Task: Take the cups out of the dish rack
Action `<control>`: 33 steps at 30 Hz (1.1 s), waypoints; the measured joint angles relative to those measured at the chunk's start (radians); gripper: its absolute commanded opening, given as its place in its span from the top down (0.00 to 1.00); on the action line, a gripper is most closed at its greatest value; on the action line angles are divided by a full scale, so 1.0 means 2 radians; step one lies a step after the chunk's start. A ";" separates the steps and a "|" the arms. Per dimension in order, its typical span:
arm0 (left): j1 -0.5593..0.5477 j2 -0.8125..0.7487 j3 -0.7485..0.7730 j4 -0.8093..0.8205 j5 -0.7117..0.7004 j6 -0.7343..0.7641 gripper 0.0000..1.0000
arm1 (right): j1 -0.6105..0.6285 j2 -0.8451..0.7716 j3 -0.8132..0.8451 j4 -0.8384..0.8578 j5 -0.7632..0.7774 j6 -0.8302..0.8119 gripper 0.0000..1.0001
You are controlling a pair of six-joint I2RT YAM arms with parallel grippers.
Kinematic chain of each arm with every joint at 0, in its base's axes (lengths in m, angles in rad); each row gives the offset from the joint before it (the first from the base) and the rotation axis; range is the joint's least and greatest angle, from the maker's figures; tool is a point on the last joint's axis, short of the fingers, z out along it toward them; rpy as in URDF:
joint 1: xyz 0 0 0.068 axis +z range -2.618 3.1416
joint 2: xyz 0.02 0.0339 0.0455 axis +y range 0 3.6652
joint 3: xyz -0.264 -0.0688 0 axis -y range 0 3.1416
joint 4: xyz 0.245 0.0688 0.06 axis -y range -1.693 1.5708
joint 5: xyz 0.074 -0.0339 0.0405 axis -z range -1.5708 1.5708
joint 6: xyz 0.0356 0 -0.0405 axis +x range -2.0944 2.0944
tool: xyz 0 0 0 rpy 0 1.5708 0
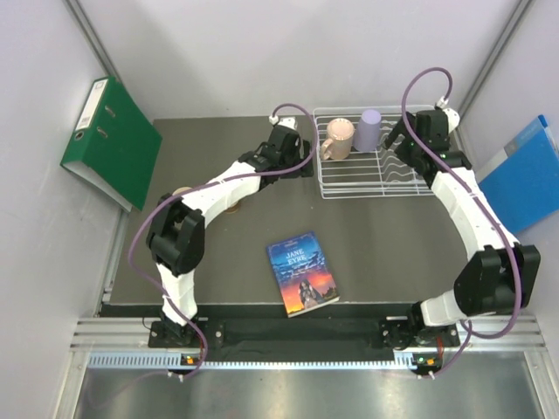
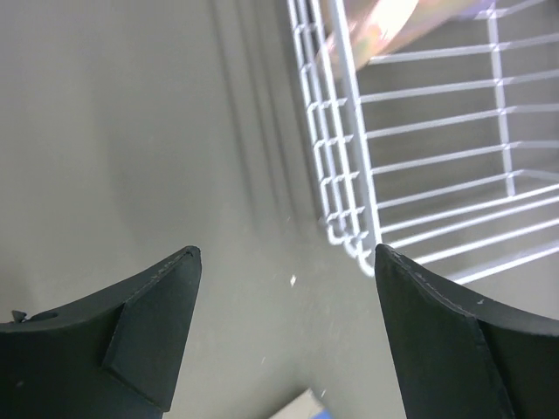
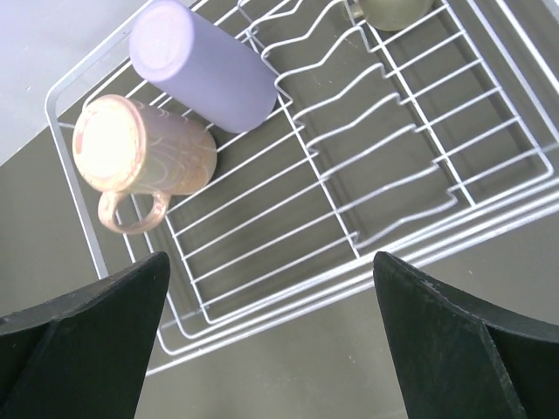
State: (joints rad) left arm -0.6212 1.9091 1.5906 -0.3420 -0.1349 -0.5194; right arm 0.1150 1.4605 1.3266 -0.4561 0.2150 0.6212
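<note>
peach mug [image 3: 144,148], lilac tumbler [image 3: 205,70], in dish rack [image 1: 371,175]

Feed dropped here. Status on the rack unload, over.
Left gripper jaws open, empty, beside dish rack. Right gripper jaws open, empty, over rack. Lilac tumbler, peach mug, olive cup in rack. Nothing blocking.

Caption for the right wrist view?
Open right gripper over dish rack containing lilac tumbler and peach mug.
</note>
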 measured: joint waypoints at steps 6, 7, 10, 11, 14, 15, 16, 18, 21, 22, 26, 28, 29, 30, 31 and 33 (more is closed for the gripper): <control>0.005 0.020 0.024 0.034 0.013 -0.015 0.18 | 0.000 -0.026 -0.015 -0.004 0.025 -0.015 0.02; 0.005 0.020 0.024 0.039 0.013 -0.018 0.18 | 0.000 -0.024 -0.014 -0.006 0.035 -0.019 0.02; 0.005 0.010 0.000 0.062 0.012 -0.035 0.18 | -0.002 -0.001 0.006 -0.018 0.072 -0.025 0.04; 0.005 0.000 -0.025 0.072 0.011 -0.041 0.17 | -0.004 0.009 0.014 -0.018 0.078 -0.026 0.05; 0.005 -0.037 -0.100 0.078 0.004 -0.050 0.16 | -0.016 0.043 0.037 -0.018 0.089 -0.024 0.05; 0.005 -0.047 -0.118 0.077 0.000 -0.051 0.16 | -0.021 0.051 0.041 -0.018 0.090 -0.023 0.05; 0.005 -0.052 -0.129 0.077 -0.004 -0.053 0.16 | -0.024 0.058 0.042 -0.017 0.092 -0.022 0.04; 0.005 -0.054 -0.132 0.078 -0.007 -0.053 0.16 | -0.028 0.068 0.045 -0.017 0.091 -0.020 0.04; 0.006 -0.054 -0.124 0.081 -0.006 -0.053 0.15 | -0.030 0.072 0.045 -0.015 0.075 -0.016 0.04; 0.006 -0.053 -0.119 0.082 -0.006 -0.053 0.15 | -0.030 0.071 0.045 -0.012 0.069 -0.014 0.04; 0.006 -0.047 -0.085 0.091 0.000 -0.047 0.13 | -0.028 0.064 0.035 0.005 0.035 -0.003 0.03; 0.006 -0.041 -0.065 0.098 0.002 -0.042 0.13 | -0.023 0.050 0.017 0.007 0.026 0.000 0.03; 0.006 -0.035 -0.054 0.103 0.003 -0.039 0.13 | -0.021 0.043 0.009 0.006 0.023 0.001 0.03; 0.006 -0.029 -0.043 0.105 0.005 -0.038 0.13 | -0.017 0.036 0.003 0.006 0.021 0.001 0.03; 0.006 -0.020 -0.027 0.104 0.007 -0.036 0.14 | -0.014 0.028 -0.004 0.007 0.020 0.001 0.03; 0.006 0.006 0.007 0.106 0.013 -0.033 0.14 | -0.005 0.020 -0.012 0.008 0.017 0.000 0.03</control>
State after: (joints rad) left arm -0.6098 1.9213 1.6039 -0.1303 -0.1093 -0.5861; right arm 0.1047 1.5009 1.3018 -0.4400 0.2485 0.6220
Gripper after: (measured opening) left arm 0.864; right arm 0.970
